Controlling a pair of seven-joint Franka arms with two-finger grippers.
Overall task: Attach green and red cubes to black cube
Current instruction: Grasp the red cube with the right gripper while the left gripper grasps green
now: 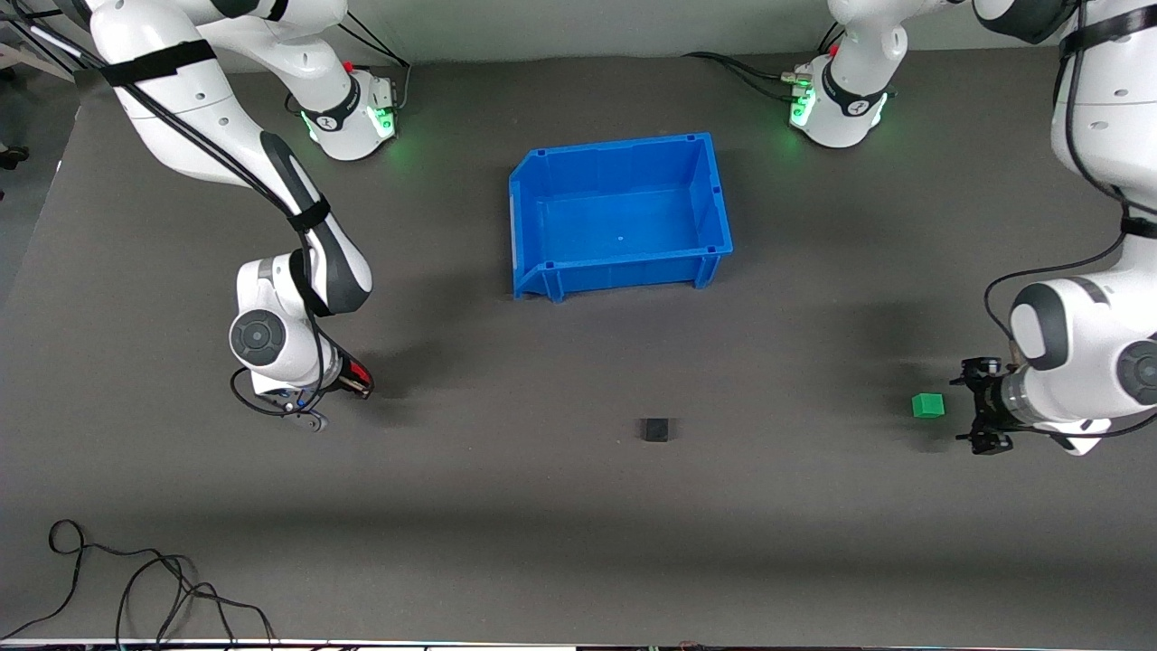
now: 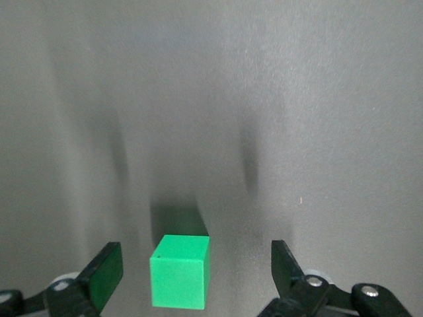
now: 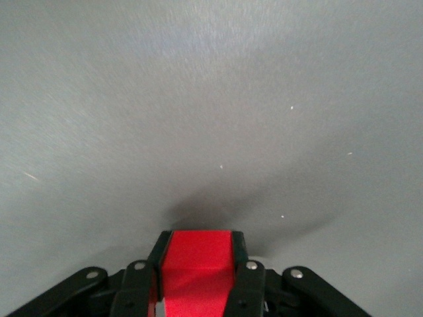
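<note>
The red cube (image 3: pixel 198 264) is clamped between the fingers of my right gripper (image 3: pixel 198 254), which is shut on it. This gripper (image 1: pixel 362 384) is low over the mat at the right arm's end of the table, and only a strip of the red cube (image 1: pixel 359 374) shows there. The green cube (image 2: pixel 180 271) rests on the mat just beyond the spread fingers (image 2: pixel 102 274) of my left gripper (image 2: pixel 196 264). The green cube (image 1: pixel 928 405) lies just off the tips of this open gripper (image 1: pixel 969 407). The black cube (image 1: pixel 656 429) sits alone mid-table.
A blue bin (image 1: pixel 542 276) stands empty, farther from the front camera than the black cube. Loose black cables (image 1: pixel 136 579) lie near the front edge at the right arm's end. The arm bases (image 1: pixel 352 117) (image 1: pixel 841 108) stand at the back.
</note>
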